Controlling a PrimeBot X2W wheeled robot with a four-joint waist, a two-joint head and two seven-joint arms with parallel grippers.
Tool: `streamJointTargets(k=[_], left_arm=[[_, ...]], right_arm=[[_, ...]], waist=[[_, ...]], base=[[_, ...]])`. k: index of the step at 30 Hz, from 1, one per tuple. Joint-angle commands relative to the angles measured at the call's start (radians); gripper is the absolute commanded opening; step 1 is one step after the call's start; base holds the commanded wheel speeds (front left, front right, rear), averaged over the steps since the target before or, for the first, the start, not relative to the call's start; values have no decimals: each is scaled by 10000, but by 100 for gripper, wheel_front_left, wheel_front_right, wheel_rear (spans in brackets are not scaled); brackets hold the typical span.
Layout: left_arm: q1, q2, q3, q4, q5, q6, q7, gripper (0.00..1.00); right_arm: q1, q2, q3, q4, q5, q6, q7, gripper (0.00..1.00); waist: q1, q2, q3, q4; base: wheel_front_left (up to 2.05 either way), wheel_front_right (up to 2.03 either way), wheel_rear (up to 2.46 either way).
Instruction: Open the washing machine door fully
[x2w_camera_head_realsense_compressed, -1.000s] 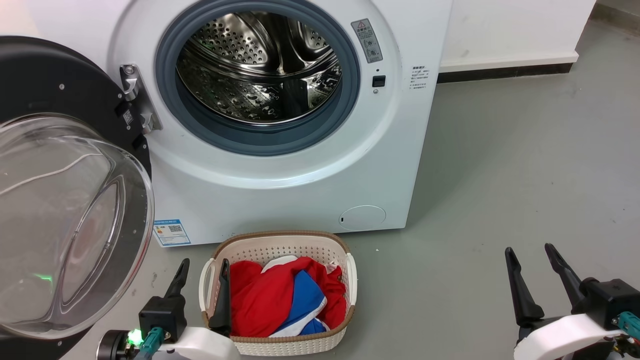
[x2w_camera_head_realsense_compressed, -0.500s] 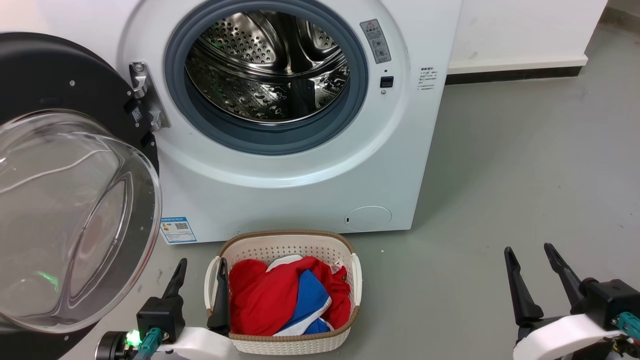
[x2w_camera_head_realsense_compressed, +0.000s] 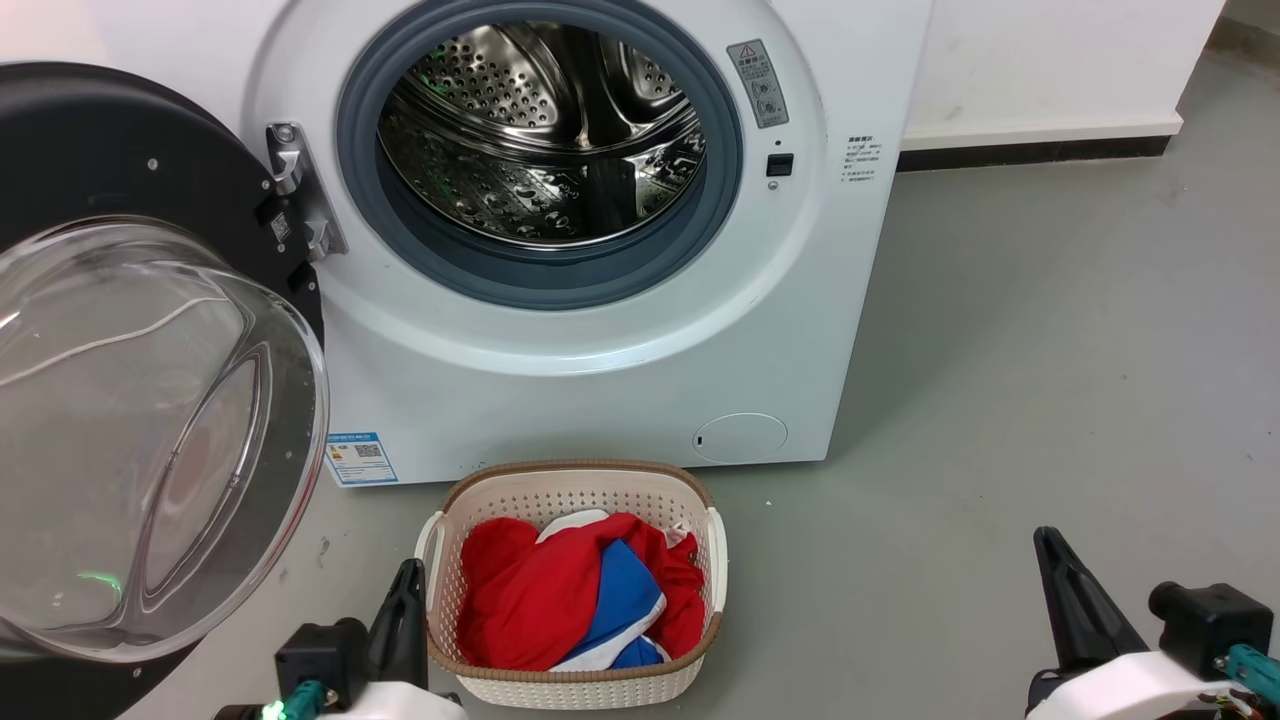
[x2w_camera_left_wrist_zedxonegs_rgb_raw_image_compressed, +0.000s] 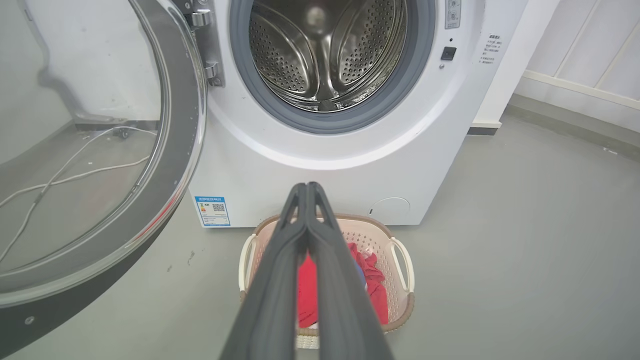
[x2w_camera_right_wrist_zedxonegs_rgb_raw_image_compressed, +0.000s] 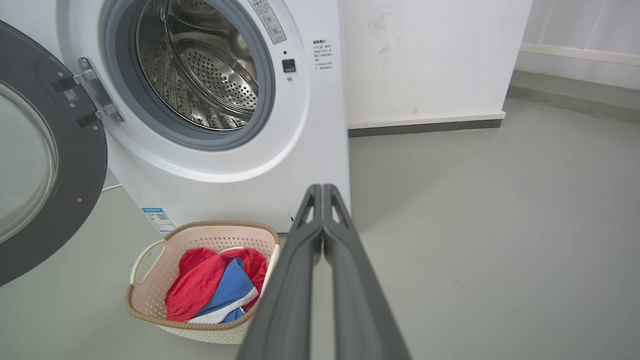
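Past the head view's left edge we partly lose the open washing machine door (x2w_camera_head_realsense_compressed: 140, 400); left claw (x2w_camera_left_wrist_zedxonegs_rgb_raw_image_compressed: 306, 186) and right claw (x2w_camera_right_wrist_zedxonegs_rgb_raw_image_compressed: 321, 187) clench nothing.

Drum mouth (x2w_camera_head_realsense_compressed: 540, 150) lies unobstructed; basket (x2w_camera_head_realsense_compressed: 575, 468) stands before it; washing machine door (x2w_camera_head_realsense_compressed: 100, 140) juts left.

L edge cuts washer door (x2w_camera_head_realsense_compressed: 150, 420); label (x2w_camera_head_realsense_compressed: 360, 458) txt unreadable.

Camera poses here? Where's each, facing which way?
Head: up high, facing forward-down at the washing machine, open washing machine door at left; left gripper and right gripper at bottom edge.
Left wrist: low, facing the drum head-on, along its shut fingers.
Right wrist: right of the washing machine, facing it obliquely, along its shut fingers.
Shared: both wrist views show the laundry basket.
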Motion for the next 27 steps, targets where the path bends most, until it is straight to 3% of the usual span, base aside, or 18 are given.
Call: streamJointTargets(k=[1,27], left_arm=[[-191,25,137,-152,-289,-56,31,0],[-694,-394,1223,255,-4474,-1083,943,0]], right_arm=[[-231,-17,-41,-106,352,0,26,0],[-859,145,-334,566,4928,0,563,0]], waist=[[0,0,3,4],[0,0,87,150]], base=[[0,0,0],[0,0,0]])
